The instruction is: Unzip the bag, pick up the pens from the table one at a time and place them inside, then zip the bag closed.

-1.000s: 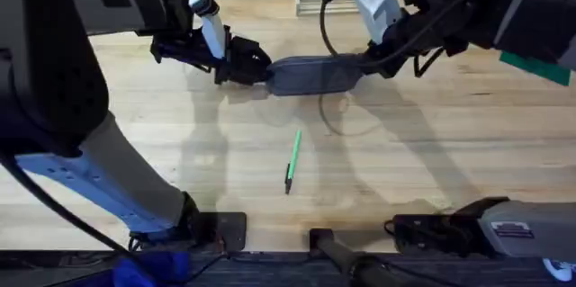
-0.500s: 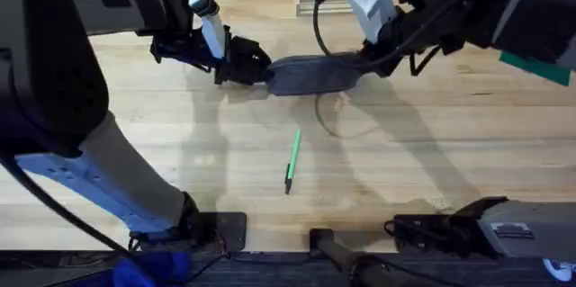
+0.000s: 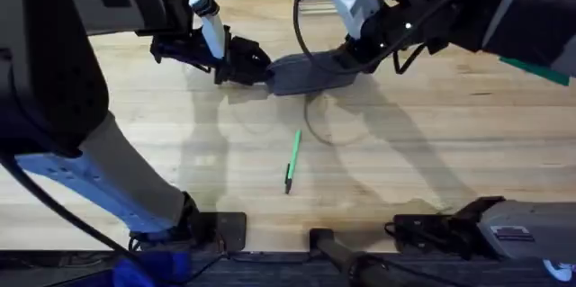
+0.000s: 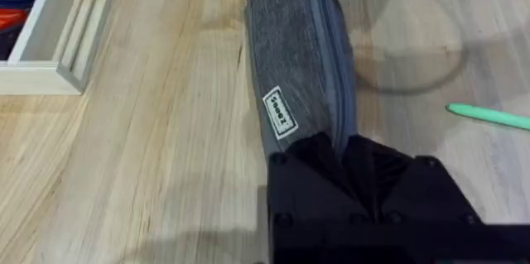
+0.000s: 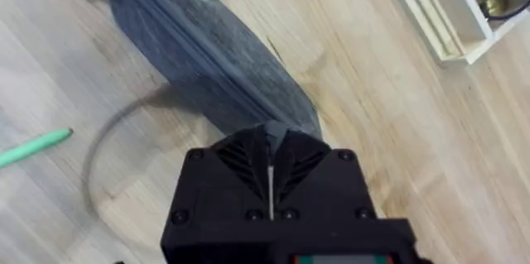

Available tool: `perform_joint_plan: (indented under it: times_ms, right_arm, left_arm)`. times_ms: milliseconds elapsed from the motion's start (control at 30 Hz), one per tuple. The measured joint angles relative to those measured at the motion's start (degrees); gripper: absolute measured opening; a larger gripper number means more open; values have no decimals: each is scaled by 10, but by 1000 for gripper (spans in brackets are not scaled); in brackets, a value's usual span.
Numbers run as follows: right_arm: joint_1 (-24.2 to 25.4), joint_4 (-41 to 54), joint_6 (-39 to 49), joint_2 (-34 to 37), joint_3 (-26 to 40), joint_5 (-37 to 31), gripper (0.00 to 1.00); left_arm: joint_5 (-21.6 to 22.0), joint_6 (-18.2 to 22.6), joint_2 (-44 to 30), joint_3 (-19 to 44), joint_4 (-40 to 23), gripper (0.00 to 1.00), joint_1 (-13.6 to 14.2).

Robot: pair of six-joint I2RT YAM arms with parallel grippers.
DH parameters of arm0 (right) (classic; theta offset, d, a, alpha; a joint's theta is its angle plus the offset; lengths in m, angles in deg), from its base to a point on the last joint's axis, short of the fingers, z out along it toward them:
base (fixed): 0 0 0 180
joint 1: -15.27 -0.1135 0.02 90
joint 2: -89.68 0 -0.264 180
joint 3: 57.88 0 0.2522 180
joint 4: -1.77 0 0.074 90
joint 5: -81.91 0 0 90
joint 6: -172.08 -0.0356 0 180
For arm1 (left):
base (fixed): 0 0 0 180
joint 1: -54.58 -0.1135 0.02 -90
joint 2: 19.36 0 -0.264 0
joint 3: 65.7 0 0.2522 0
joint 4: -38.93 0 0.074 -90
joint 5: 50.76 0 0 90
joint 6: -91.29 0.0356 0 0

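Pinching opposite bag (image 3: 301,73) ends, both claws.

White tray box (image 4: 50,40) sat at the far edge of the tabletop, open side up, with raised ridges running along its inner wall. Its corner (image 5: 447,16) held some tangled blue cable and a brass-coloured bit; red-orange item lay in the box beside dark cables (image 4: 12,12).

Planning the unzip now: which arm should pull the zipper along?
Right, likely. Its pincer is shut at one end of the grey-blue fabric pouch, on the zipper line, while the left pincer clamps the opposite end, anchoring it.
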Motion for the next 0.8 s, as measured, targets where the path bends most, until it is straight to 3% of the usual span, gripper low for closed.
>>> perform_joint_plan:
  times_ms: [400,800]
  right_arm:
    - [-16,-59,-26,24,0,48,31]
    - [-47,-74,-49,27,0,54,31]
  left_arm:
    - [0,0,0,0,0,42,0]
    - [0,0,0,0,-1,42,0]
